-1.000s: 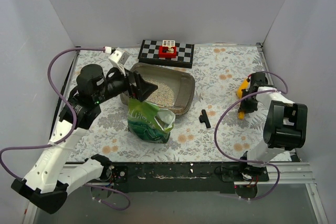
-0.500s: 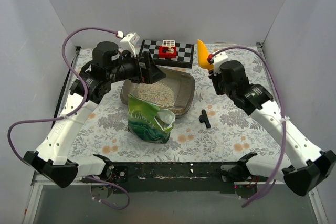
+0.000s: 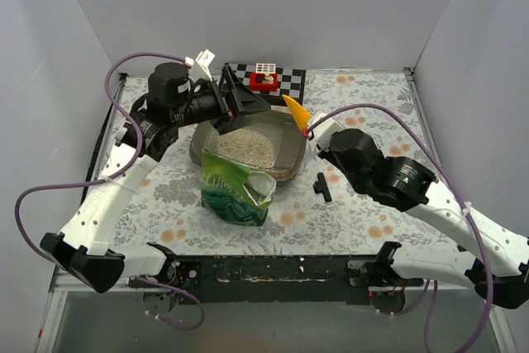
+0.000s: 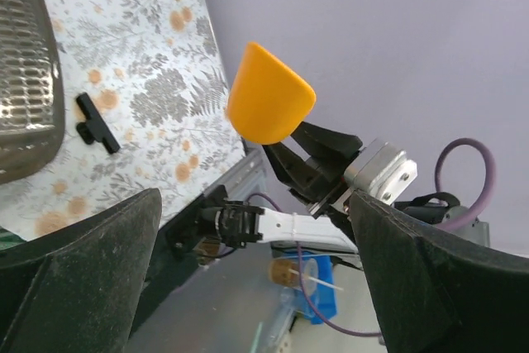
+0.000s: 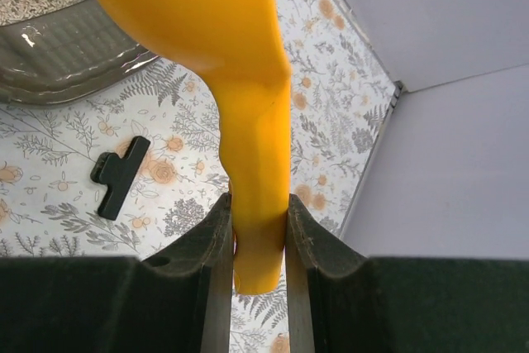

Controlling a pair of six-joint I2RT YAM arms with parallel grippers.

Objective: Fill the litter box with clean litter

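Partly filled litter box (image 3: pixel 297 135), pale clean litter (image 3: pixel 246 148) inside; right pincer (image 5: pixel 259 206) clamps scoop (image 5: pixel 207 14); left pincer (image 4: pixel 256 200) wide.

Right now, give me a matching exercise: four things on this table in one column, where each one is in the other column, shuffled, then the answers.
Things:
1. yellow scoop
2. green bag
3. black clip
4. checkered board

Places:
A. lying flat on the table, right of the litter box
B. clamped in the right gripper
C. standing just in front of the litter box
D. behind the litter box, at the far edge

Pairs: 1-B, 2-C, 3-A, 4-D.
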